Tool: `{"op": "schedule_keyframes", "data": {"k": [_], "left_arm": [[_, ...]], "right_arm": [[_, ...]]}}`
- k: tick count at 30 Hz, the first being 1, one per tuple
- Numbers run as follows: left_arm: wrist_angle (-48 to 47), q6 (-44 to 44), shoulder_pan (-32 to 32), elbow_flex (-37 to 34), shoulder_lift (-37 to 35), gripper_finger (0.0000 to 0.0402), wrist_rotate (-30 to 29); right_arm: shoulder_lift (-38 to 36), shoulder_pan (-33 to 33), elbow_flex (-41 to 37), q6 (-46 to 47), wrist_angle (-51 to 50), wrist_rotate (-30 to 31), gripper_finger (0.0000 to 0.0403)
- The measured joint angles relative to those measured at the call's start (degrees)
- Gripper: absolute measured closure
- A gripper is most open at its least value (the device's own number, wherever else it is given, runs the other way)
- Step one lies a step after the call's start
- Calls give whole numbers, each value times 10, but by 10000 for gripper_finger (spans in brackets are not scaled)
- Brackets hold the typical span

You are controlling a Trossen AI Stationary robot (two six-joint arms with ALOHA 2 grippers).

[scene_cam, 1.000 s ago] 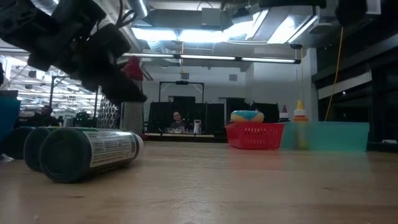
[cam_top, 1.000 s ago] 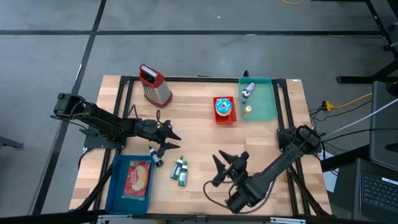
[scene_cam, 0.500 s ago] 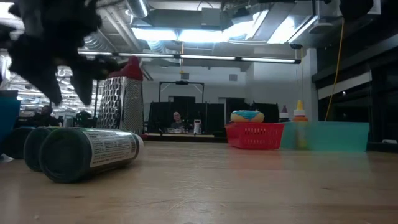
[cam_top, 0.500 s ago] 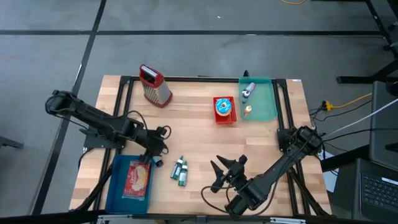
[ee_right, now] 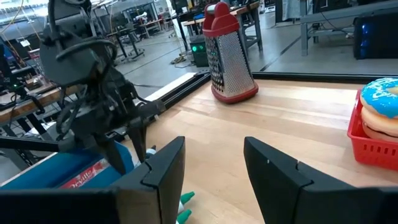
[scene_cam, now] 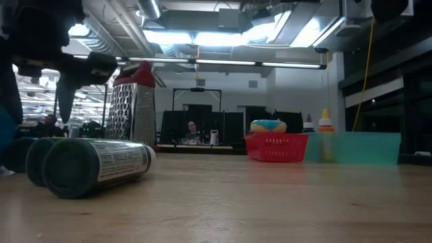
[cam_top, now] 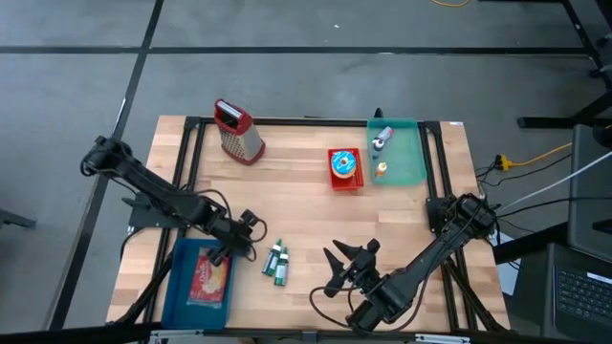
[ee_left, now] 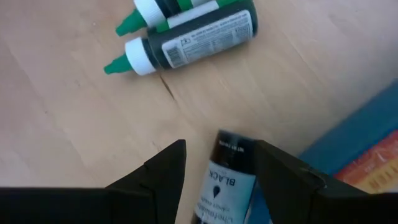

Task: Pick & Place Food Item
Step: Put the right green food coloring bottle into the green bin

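A blue-iced donut (cam_top: 344, 164) lies in a red basket (cam_top: 345, 182) at the far right. A red and orange food packet (cam_top: 210, 275) lies flat in a blue tray (cam_top: 177, 287) at the near left. My left gripper (cam_top: 241, 237) points steeply down, open, at the tray's far right corner. Its fingers (ee_left: 168, 167) stand on either side of a black bottle (ee_left: 227, 177) lying on the wood; I see no touch. My right gripper (cam_top: 346, 256) hangs open and level above the table's near middle, holding nothing.
Two green bottles (cam_top: 277, 263) lie side by side just right of the left gripper. A steel grater with a red top (cam_top: 237, 131) stands at the far left. A teal tray (cam_top: 406, 162) with small bottles sits at the far right. Bare wood spans the middle.
My left gripper has swung toward the table's near-left, from beside the tray's far corner to over the black bottle. It has tipped from nearly level to pointing steeply down and rolled about its own line. Its finger gap looks unchanged.
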Motion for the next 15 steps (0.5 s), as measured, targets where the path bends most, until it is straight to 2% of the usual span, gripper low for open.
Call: {"op": "schedule_keyframes", "data": {"k": [8, 15], "left_arm": [[0, 4, 0, 1, 36, 217, 51], [-47, 30, 0, 25, 38, 217, 46]], "right_arm": [[0, 0, 0, -1, 1, -2, 234], [0, 0, 0, -3, 1, -27, 234]]}}
